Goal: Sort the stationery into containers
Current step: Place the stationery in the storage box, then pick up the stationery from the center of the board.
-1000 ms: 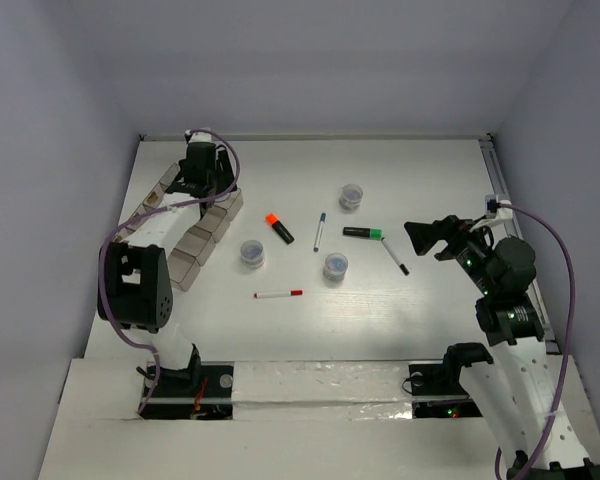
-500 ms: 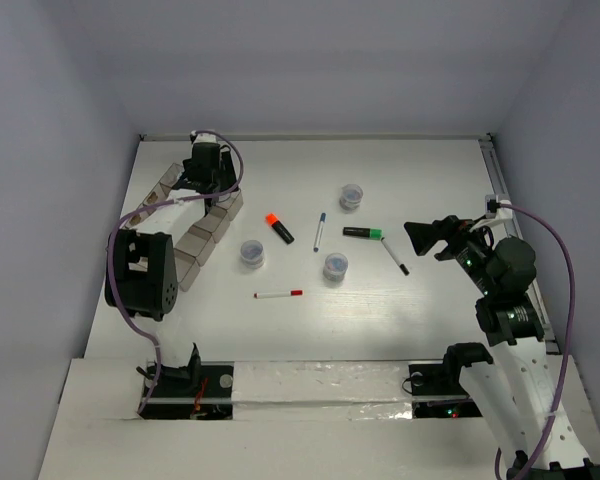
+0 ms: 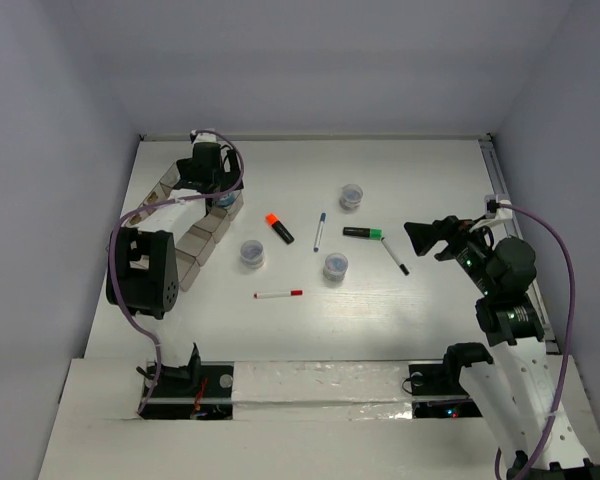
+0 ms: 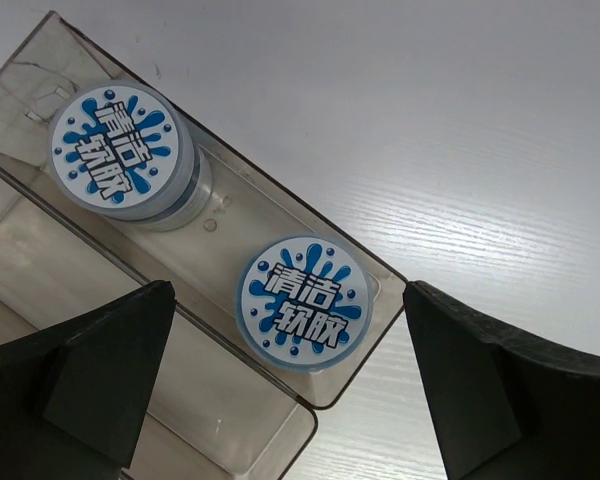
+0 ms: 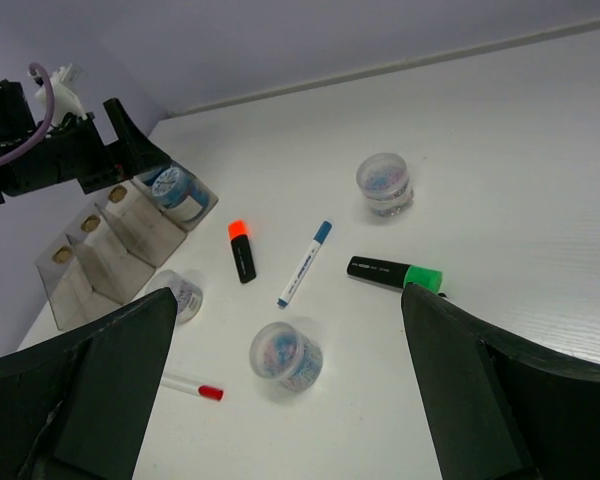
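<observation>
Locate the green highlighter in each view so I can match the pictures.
Top external: the green highlighter lies right of centre, just below the far jar.
Left wrist: not in it.
Right wrist: the green highlighter lies right of centre, below the same far jar.
Shared landmark: the clear tray, visible in all three views.

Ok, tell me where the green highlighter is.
Top view, right of centre: the green highlighter lies flat between the far jar and the black-capped pen.

Left end effector (image 4: 288, 290) reaching far-left, jaws spread wide; right end effector (image 3: 416, 238) jaws spread, pointing left
</observation>
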